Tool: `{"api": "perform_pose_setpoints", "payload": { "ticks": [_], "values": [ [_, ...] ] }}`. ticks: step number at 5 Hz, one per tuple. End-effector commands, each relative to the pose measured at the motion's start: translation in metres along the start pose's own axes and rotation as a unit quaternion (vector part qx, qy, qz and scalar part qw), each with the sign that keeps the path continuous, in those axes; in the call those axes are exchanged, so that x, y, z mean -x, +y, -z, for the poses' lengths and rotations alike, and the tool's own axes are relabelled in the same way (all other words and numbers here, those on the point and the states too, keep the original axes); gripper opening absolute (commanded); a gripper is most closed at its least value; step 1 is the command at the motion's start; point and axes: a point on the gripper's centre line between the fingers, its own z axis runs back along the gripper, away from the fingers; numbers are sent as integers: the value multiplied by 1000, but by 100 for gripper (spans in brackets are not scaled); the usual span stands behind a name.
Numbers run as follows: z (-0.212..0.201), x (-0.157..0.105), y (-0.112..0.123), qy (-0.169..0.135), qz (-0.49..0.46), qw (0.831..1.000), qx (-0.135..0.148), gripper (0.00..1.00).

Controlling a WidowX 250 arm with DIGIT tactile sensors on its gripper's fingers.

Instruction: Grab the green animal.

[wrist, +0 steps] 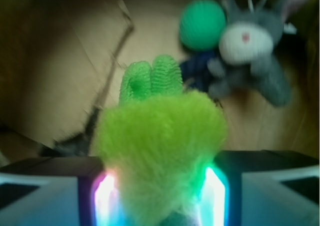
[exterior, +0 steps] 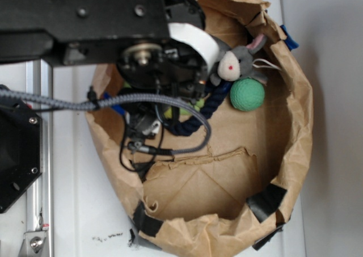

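Currently the grasp step appears to be complete. In the wrist view the green animal (wrist: pixel 160 146), a fuzzy lime plush with a ribbed, paler green end pointing away from the camera, sits squarely between the two lit fingers (wrist: pixel 102 196) of the gripper (wrist: pixel 160 198), and the plush fills the gap from pad to pad, so the jaws read as clamped on it rather than standing apart. In the exterior view the toy is almost wholly hidden beneath the arm (exterior: pixel 85 19); only a sliver of yellow-green (exterior: pixel 197 105) shows beside the dark blue rope (exterior: pixel 195 121), inside the brown paper bag (exterior: pixel 295 126) that serves as the bin. The grey bunny (exterior: pixel 241 64) and the teal knitted ball (exterior: pixel 247 93) lie together against the far wall of the bag, apart from the gripper, and the same pair appears blurred beyond the plush in the wrist view. Whether the toy rests on the bag floor or is already clear of it cannot be told from either view. Judged from this position, the next move calls for a straight vertical lift with the clamp held, keeping the cable (exterior: pixel 142 101) and wrist clear of the bag rim. Soft pile compresses, so slip during the lift is the main risk.
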Motion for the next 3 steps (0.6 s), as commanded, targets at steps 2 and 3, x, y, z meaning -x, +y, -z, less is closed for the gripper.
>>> {"api": "perform_pose_setpoints", "payload": {
  "ticks": [2,3],
  "values": [
    [-46,-32,-27,-76,-8,997,10,0],
    [-46,-32,-20,-73,-20,997,-3,0]
  ]
}}
